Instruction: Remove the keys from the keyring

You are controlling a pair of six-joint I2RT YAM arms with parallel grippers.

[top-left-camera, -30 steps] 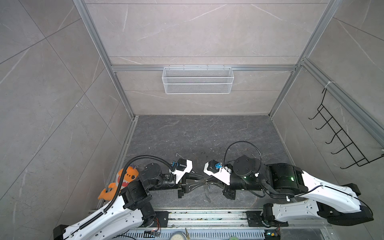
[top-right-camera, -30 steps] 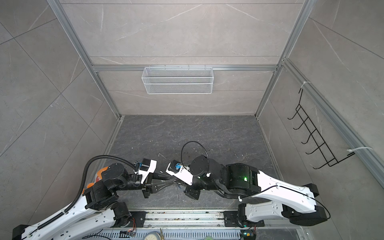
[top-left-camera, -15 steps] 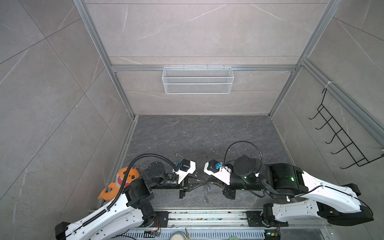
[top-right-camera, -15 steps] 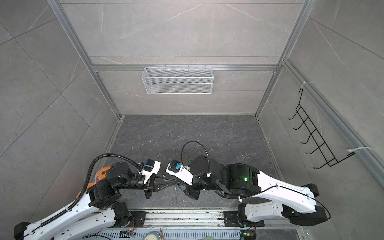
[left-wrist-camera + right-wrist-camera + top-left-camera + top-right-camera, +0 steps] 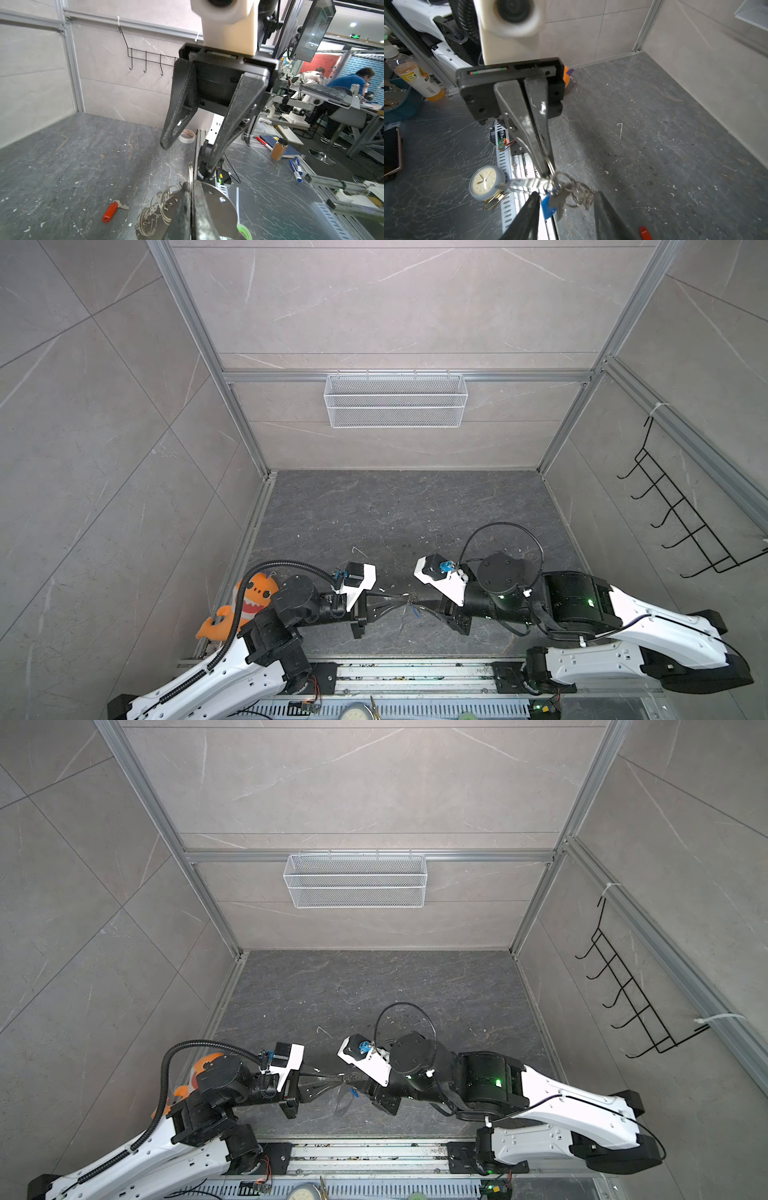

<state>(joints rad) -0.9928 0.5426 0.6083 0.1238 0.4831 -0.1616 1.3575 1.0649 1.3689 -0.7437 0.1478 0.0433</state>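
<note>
Jaws: the left gripper (image 5: 547,168) is pressed fully together, pinching one silver ring of the keyring (image 5: 527,182). The right gripper (image 5: 189,155) is parted to a moderate gap and grips nothing.

Keyring: it hangs from the left pinch above the table (image 5: 374,510), near the front edge, between the two arms. The grey plate sticks out sideways from the pinch. The chain (image 5: 579,191) bunches in loose loops just beside it. Whether the lowest loops touch the table cannot be told.

Blue-tag key (image 5: 550,204): on the bunch, dangling beneath the pinch, in the gap between the right gripper's fingers (image 5: 529,216). Contact with either finger is not discernible.

Red-tag key (image 5: 112,208): off the keyring, lying flat on the table, apart from the bunch.

Arms: in both top views the two grippers point tip to tip, nearly meeting.

Surroundings: an orange plush toy (image 5: 253,597) sits at the left wall beside the left arm. A small clock (image 5: 485,182) stands on the bench past the table's front rail.
</note>
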